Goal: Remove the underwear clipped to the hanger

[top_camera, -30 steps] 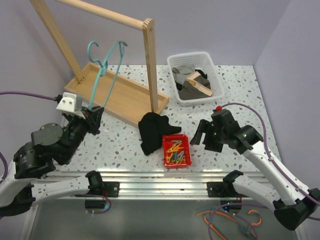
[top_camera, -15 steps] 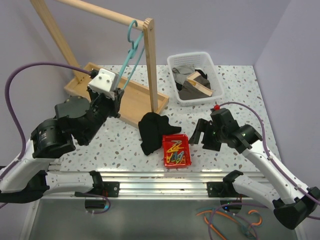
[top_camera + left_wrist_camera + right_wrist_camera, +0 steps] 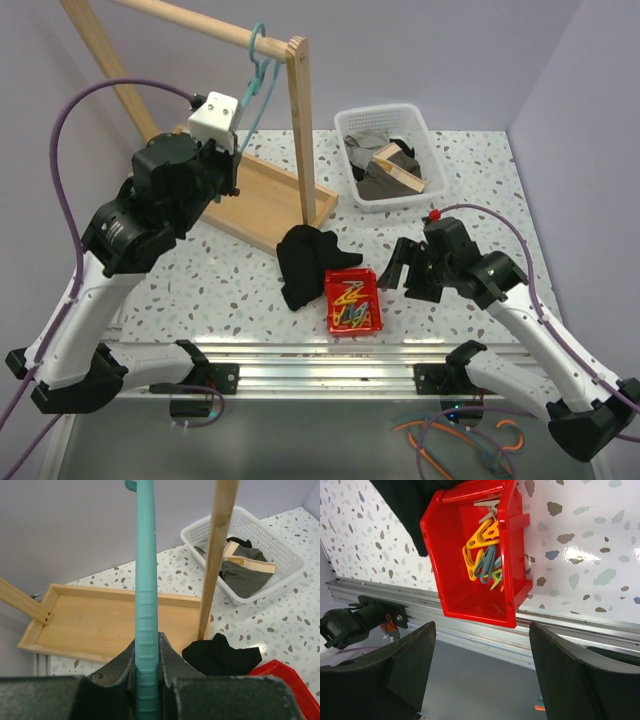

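The black underwear (image 3: 305,262) lies crumpled on the table, free of the hanger, just left of the red bin; it also shows as underwear (image 3: 222,655) and underwear (image 3: 412,502). My left gripper (image 3: 234,150) is raised and shut on the lower part of the bare teal hanger (image 3: 254,88). The hanger's hook is up at the wooden rack's top bar (image 3: 200,22). In the left wrist view the hanger (image 3: 145,580) runs straight up from between my left gripper (image 3: 147,680) jaws. My right gripper (image 3: 405,270) hovers open right of the bin; my right gripper (image 3: 482,627) holds nothing.
The red bin (image 3: 352,300) holds several coloured clips (image 3: 485,555). A white basket (image 3: 425,130) with grey and tan cloths stands at the back right. The rack's post (image 3: 298,130) and its wooden base tray (image 3: 262,195) stand behind the underwear.
My left arm has swung up and to the right, carrying the hanger from low at the left to the rack's top bar. The right arm has hardly moved.
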`<state>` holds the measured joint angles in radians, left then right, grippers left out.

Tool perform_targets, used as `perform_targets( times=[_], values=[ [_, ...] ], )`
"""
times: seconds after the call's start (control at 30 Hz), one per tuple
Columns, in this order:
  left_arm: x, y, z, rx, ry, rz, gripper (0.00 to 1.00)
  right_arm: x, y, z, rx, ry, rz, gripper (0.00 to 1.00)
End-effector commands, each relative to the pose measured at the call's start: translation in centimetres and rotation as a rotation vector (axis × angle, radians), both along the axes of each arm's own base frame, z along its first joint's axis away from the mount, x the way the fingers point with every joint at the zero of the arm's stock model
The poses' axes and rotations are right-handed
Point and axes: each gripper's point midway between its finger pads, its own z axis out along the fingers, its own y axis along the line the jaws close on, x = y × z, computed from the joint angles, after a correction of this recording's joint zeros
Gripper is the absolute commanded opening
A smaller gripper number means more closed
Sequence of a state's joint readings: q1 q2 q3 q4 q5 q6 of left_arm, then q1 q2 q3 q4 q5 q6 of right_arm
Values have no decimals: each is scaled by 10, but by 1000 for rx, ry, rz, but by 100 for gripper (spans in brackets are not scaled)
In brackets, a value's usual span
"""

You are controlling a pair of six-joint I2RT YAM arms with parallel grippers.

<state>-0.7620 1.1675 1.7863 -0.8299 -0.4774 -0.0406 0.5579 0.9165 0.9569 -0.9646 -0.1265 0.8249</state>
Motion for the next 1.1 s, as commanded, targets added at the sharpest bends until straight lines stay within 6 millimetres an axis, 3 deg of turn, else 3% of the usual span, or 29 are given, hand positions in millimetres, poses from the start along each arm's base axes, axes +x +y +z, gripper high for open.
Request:
perform_targets(
  times=[0.0,0.23,0.43,0.47,0.57,0.63,0.67,0.8,0.97,1.07],
  values=[
    [14,-6,17,-63,-35,-89,0,-2,1,13,32,-50,16,79],
    [32,-12,28,-85,-46,-123,0,-5,-1,12,32,-47,15,79],
    [29,-17,5,-87,16,-146,0,-5,2,7,31,-39,34,79],
    [27,-15,5,-91,17,-143,8,-5,2,6,27,-36,44,79],
    [20,-8,-5,-101,37,-119,45,-2,4,4,16,-43,73,80],
    [19,-2,-14,-104,49,-82,57,0,10,5,27,-56,122,80],
    [13,4,-12,-114,39,-73,100,2,13,1,20,-40,140,80],
    [-1,18,-12,-183,30,-21,100,14,28,1,17,-69,249,80],
    [-31,43,-15,-310,12,44,100,52,53,21,15,-200,361,80],
    [-48,54,-29,-361,23,72,100,75,77,25,-32,-264,422,79]
  ],
)
